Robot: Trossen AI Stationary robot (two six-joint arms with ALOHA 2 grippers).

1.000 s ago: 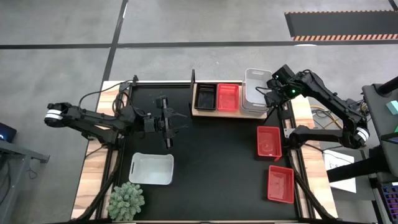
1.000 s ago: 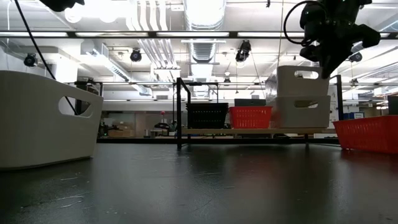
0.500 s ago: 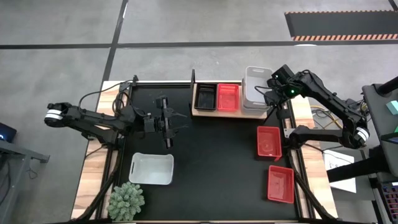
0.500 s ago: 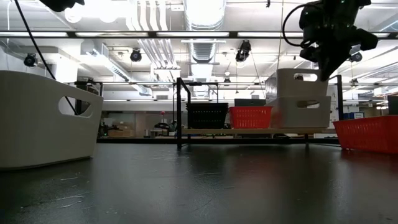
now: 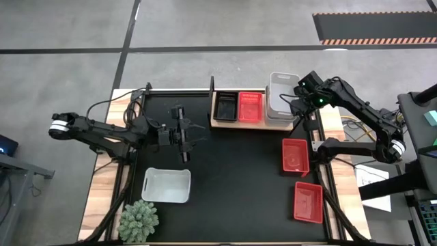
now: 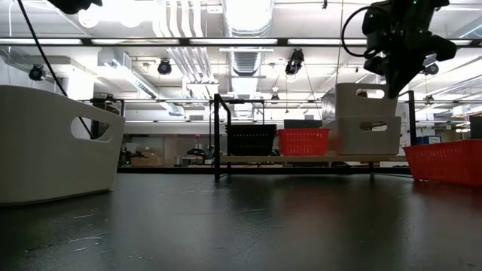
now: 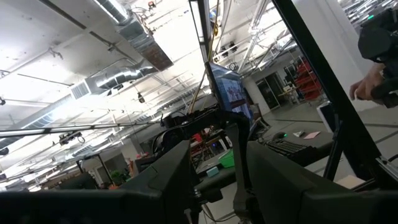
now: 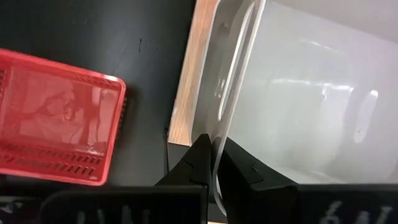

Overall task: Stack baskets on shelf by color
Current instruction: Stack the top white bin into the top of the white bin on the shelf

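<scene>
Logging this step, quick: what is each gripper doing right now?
Left gripper: open, holding nothing.
Right gripper: shut on the white basket rim, over the shelf.

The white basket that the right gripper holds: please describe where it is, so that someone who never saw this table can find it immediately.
Find the wooden shelf at the far edge of the black mat. At its right end, white baskets are stacked, and the right gripper is shut on the rim of the top white basket. Its shelf neighbours are a red basket and a black basket; another white basket lies alone near the green plant.

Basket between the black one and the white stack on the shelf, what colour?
Red, clearest in the high view.
</scene>
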